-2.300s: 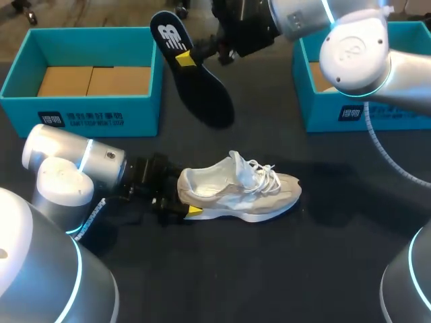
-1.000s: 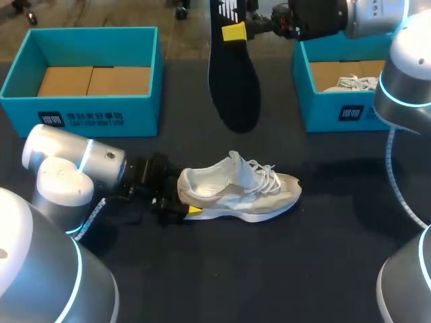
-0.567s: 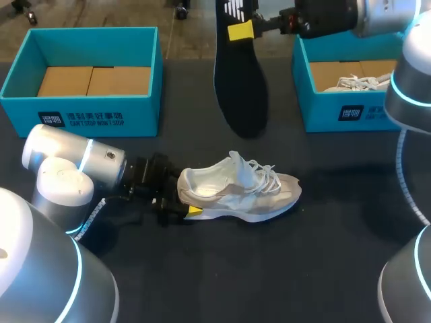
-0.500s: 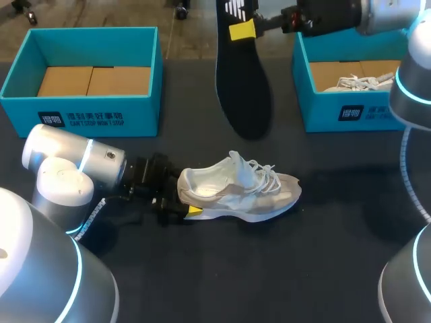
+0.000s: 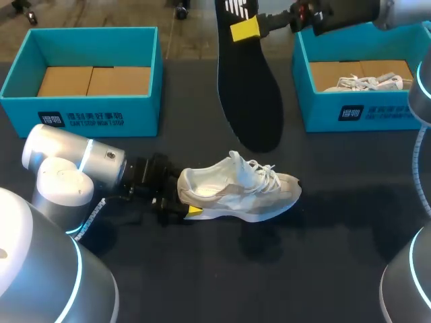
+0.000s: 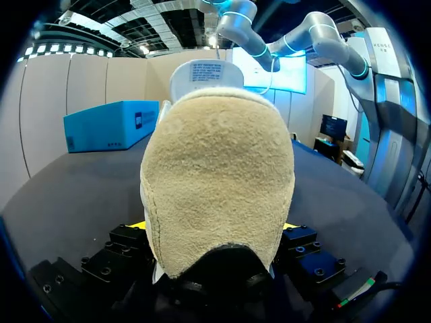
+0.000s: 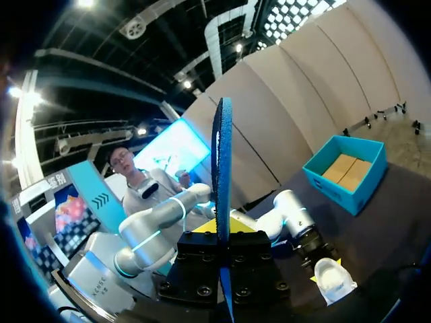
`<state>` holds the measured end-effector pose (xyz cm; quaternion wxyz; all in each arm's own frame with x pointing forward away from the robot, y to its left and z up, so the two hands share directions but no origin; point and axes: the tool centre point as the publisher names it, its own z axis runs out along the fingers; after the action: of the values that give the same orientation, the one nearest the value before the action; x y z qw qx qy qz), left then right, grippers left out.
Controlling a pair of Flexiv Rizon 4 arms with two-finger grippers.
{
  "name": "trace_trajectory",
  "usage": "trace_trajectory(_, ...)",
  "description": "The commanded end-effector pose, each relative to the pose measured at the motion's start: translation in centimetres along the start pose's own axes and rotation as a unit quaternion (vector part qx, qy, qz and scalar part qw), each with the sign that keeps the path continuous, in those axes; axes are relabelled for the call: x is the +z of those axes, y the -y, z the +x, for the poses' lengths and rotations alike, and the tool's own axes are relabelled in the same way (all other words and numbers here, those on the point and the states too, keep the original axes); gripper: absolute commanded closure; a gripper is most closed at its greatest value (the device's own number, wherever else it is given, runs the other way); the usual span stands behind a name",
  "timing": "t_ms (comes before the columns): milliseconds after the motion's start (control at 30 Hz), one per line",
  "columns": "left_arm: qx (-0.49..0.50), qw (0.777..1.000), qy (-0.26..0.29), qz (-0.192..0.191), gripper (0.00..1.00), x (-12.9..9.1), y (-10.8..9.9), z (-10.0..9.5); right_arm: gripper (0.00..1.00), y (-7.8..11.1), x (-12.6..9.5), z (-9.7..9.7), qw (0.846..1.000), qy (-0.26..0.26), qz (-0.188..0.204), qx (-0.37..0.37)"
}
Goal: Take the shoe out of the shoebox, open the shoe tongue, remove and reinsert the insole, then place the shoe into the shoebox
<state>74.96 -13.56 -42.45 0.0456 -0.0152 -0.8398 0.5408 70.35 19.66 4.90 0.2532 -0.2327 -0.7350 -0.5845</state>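
Right claw (image 5: 246, 30), squeezing the insole (image 5: 252, 101), has swung it toe-down nearer the shoe (image 5: 242, 192) that left claw (image 5: 183, 206) grips, ready to go back in.

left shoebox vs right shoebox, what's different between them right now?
Contents: the left shoebox holds only brown cardboard, while the right shoebox has a second shoe with white laces lying on its cardboard.
Overhead: the right arm crosses above the right shoebox's far rim, while nothing is above the left shoebox.
Shared: both are teal, open-topped, lidless, with black print on the front wall.
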Motion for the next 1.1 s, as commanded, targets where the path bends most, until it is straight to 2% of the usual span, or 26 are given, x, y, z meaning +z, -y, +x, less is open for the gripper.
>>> trace_trajectory(33, 0.0, 1.0, -0.001, -0.002, 1.0, 0.2, -0.4, -0.1, 1.0, 2.2, -1.2, 2.1, 0.999, 0.047, -0.023, 0.003)
trace_trajectory(333, 0.0, 1.0, -0.001, -0.002, 1.0, 0.2, -0.4, -0.1, 1.0, 4.9, -1.3, 4.0, 0.998, 0.062, -0.019, 0.02)
trace_trajectory(800, 0.0, 1.0, -0.001, -0.002, 1.0, 0.2, -0.4, -0.1, 1.0, 7.4, 0.2, 6.0, 0.997, 0.052, -0.036, 0.043)
trace_trajectory(1000, 0.0, 1.0, -0.001, -0.002, 1.0, 0.2, -0.4, -0.1, 1.0, 7.6, 0.3, 6.0, 0.996, 0.062, -0.045, 0.043)
trace_trajectory(1033, 0.0, 1.0, -0.001, -0.002, 0.95, 0.2, -0.4, -0.1, 1.0, 7.6, 0.3, 6.0, 0.996, 0.062, -0.045, 0.043)
trace_trajectory(1067, 0.0, 1.0, -0.001, -0.002, 0.65, 0.2, -0.4, -0.1, 1.0, 7.6, 0.3, 6.0, 0.996, 0.062, -0.045, 0.043)
trace_trajectory(1100, -0.003, 1.0, 0.0, -0.008, 0.18, -0.1, -0.4, -0.1, 1.0, 7.6, 0.3, 6.0, 0.996, 0.062, -0.045, 0.043)
